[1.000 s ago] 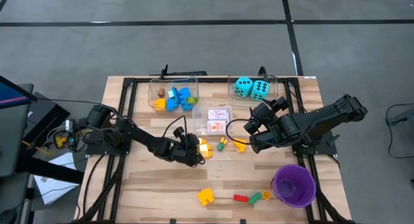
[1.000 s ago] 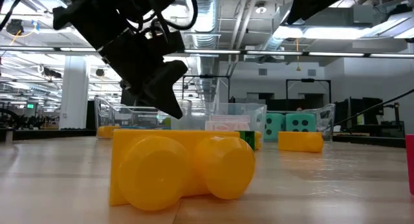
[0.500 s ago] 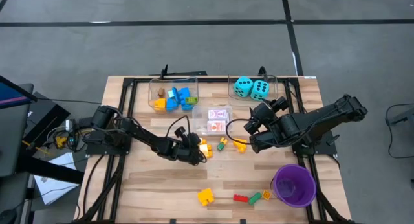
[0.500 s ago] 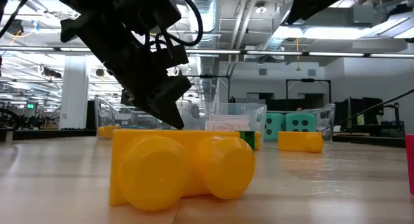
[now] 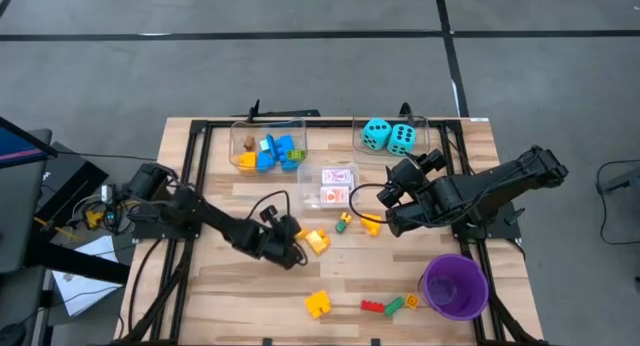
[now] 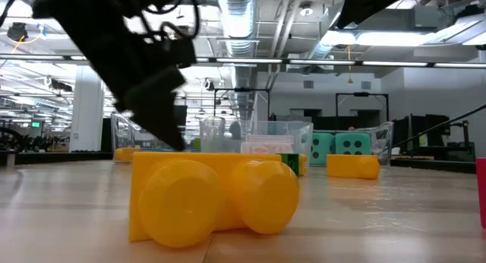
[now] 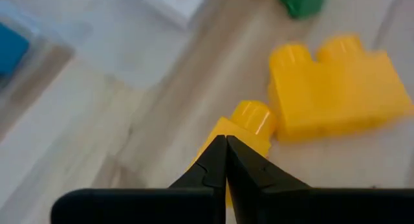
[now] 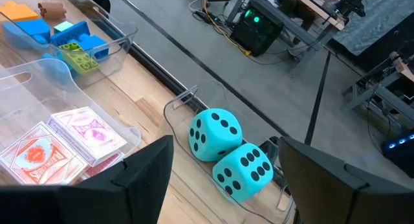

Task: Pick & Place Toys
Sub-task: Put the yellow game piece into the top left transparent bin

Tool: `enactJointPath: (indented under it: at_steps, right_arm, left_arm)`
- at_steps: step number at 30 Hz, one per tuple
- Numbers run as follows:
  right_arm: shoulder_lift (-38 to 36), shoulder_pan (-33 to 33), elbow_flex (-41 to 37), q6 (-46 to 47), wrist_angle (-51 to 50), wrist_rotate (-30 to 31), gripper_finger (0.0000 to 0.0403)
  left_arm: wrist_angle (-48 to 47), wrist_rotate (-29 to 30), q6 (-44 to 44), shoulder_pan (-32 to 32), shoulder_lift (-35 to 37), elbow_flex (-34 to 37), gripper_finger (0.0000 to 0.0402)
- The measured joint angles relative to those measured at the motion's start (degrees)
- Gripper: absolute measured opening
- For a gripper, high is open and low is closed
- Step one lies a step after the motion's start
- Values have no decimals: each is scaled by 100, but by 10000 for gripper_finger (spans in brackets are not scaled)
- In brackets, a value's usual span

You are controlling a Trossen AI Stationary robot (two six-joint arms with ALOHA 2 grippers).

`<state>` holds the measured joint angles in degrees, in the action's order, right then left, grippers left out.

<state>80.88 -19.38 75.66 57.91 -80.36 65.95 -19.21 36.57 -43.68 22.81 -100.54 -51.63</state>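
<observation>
Right, high view first: you've got the left gripper (image 5: 295, 248) low at frame centre-left, fingers together, tip right beside a small yellow brick (image 5: 318, 241). Whether it pinches that brick, can't tell from above. Right gripper (image 5: 385, 198) sits right of centre, fingers apart, nothing between them, hovering near the card packs (image 5: 338, 186) in their clear bin (image 5: 340, 166). Two turquoise dice (image 5: 389, 136) are in the upper-right bin, blue and yellow bricks (image 5: 270, 152) in the upper-left bin. Loose on the table: yellow brick (image 5: 319, 304) at bottom centre, red and green bricks (image 5: 385, 306) beside the purple cup (image 5: 454, 285).

Low view: big yellow brick (image 6: 213, 198) fills the foreground; the left arm (image 6: 133, 61) comes down at upper left behind it. Dice (image 6: 338, 147) show far back at right.

Left wrist view: fingers (image 7: 207, 169) pressed shut tip to tip, overlapping a one-stud yellow brick (image 7: 249, 123); a two-stud yellow brick (image 7: 333, 88) lies just beside it.

Right wrist view: fingers (image 8: 145, 172) wide apart, empty; dice (image 8: 229, 153) in their bin ahead, card packs (image 8: 65, 143) at lower left.
</observation>
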Motion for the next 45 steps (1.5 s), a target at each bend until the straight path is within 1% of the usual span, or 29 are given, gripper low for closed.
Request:
enactJointPath:
  at_steps: [5, 8, 13, 16, 19, 22, 24, 28, 30, 32, 34, 36, 39, 43, 45]
  right_arm:
    - [0, 0, 0, 2, 2, -4, 272]
    - [0, 0, 0, 3, 2, -4, 272]
    - [0, 0, 0, 4, 4, -4, 272]
    - [0, 0, 0, 2, 4, -3, 272]
    - [0, 0, 0, 2, 7, -2, 272]
    - [0, 0, 0, 2, 7, -3, 272]
    - [0, 0, 0, 4, 7, -2, 272]
    - [0, 0, 0, 3, 8, -2, 272]
    - [0, 0, 0, 4, 11, -2, 272]
    - [0, 0, 0, 3, 13, -2, 272]
    - [0, 0, 0, 2, 19, -2, 272]
    - [0, 0, 0, 2, 22, -2, 272]
    - [0, 0, 0, 2, 24, -2, 272]
    - [0, 0, 0, 2, 24, -2, 272]
    - [0, 0, 0, 2, 24, -4, 272]
  left_arm:
    - [-637, -99, -339, 310, 262, 14, 3]
    - [-812, -72, -374, 446, 344, 20, 3]
    - [-849, 525, -376, 548, 523, 21, 14]
    - [-870, 611, -180, 546, 719, 21, 38]
    - [-852, 647, 200, 544, 895, 16, 82]
    - [-808, 624, 447, 480, 980, 12, 146]
    - [-804, 359, 606, 419, 982, 12, 199]
    - [-782, -544, 1058, 279, 941, 10, 305]
    - [-758, -736, 1268, 264, 941, 10, 350]
    - [-729, -792, 1502, 266, 941, 10, 385]
    - [-673, -810, 1637, 266, 941, 10, 392]
    - [-667, -890, 1745, 246, 941, 10, 380]
    - [-619, -1165, 1970, 131, 941, 25, 363]
    - [-176, -1355, 2378, -77, 941, 302, 353]
    - [12, -1588, 2416, -230, 941, 464, 352]
